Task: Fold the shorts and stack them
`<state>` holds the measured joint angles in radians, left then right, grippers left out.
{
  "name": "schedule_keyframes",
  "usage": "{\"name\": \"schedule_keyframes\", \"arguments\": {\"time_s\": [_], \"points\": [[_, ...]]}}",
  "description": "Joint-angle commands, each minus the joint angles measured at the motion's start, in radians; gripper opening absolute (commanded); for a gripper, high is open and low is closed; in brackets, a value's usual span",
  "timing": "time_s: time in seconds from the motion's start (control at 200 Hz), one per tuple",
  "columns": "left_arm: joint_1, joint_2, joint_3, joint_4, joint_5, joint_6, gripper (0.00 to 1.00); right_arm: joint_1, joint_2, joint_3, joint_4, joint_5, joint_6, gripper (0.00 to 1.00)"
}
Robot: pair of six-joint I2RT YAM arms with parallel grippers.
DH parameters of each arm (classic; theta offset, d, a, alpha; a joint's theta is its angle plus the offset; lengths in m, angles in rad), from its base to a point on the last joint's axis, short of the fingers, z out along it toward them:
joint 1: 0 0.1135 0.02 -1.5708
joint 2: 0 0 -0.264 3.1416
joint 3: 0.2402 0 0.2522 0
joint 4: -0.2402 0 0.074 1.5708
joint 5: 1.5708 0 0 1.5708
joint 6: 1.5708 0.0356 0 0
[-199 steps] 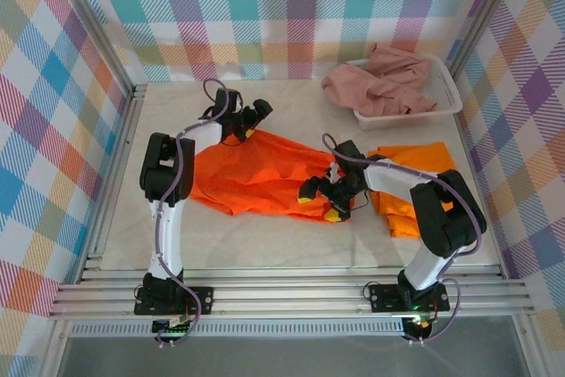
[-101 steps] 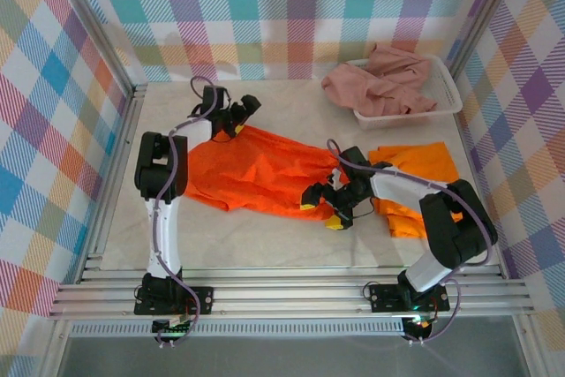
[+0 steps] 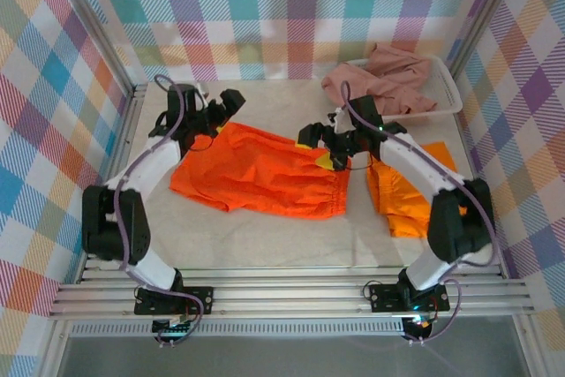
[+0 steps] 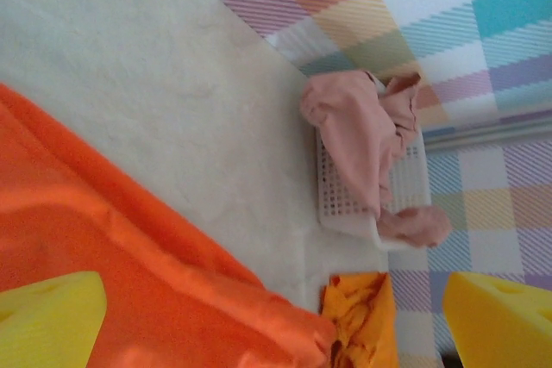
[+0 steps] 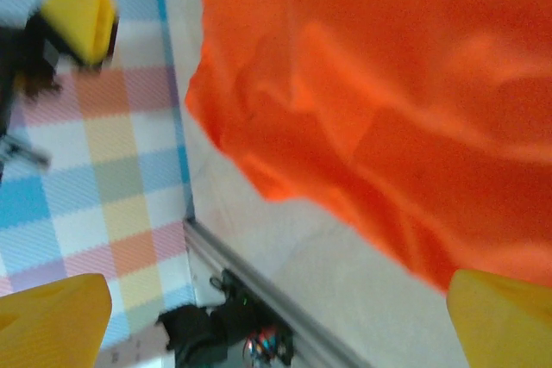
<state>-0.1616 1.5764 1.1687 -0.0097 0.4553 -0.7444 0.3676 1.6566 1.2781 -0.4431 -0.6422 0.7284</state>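
Top external view: the spread orange shorts [image 3: 265, 169] lie flat mid-table. The left gripper [image 3: 219, 105] and the right gripper [image 3: 315, 148] hover at their far corners, jaws wide and empty. The folded orange shorts [image 3: 408, 196] lie to the right, and the pink shorts [image 3: 380, 81] sit in the basket [image 3: 452, 101].

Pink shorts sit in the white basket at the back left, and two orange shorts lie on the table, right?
Not quite: the basket with the pink shorts sits at the back right, as the top view shows. The spread orange shorts and the other orange shorts do lie on the table.
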Motion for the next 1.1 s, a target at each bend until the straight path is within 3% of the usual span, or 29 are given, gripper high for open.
{"name": "schedule_keyframes", "arguments": {"time_s": [0.0,0.25,0.565,0.785,1.1], "points": [[-0.022,-0.043,-0.158,-0.020,-0.015,-0.008,1.00,-0.044,0.135,0.059,-0.028,0.044,-0.008,1.00],[-0.032,-0.179,-0.436,0.034,-0.082,0.005,1.00,-0.095,0.312,0.144,-0.035,0.048,-0.040,1.00],[-0.022,-0.288,-0.629,0.001,-0.203,0.059,1.00,-0.141,0.413,0.179,-0.072,0.017,-0.047,1.00],[0.049,-0.360,-0.710,-0.058,-0.273,0.050,1.00,-0.163,0.438,0.185,-0.089,0.003,-0.066,0.99],[0.185,-0.508,-0.653,-0.170,-0.229,0.054,1.00,-0.159,0.394,0.171,-0.055,-0.041,-0.086,0.99]]}}
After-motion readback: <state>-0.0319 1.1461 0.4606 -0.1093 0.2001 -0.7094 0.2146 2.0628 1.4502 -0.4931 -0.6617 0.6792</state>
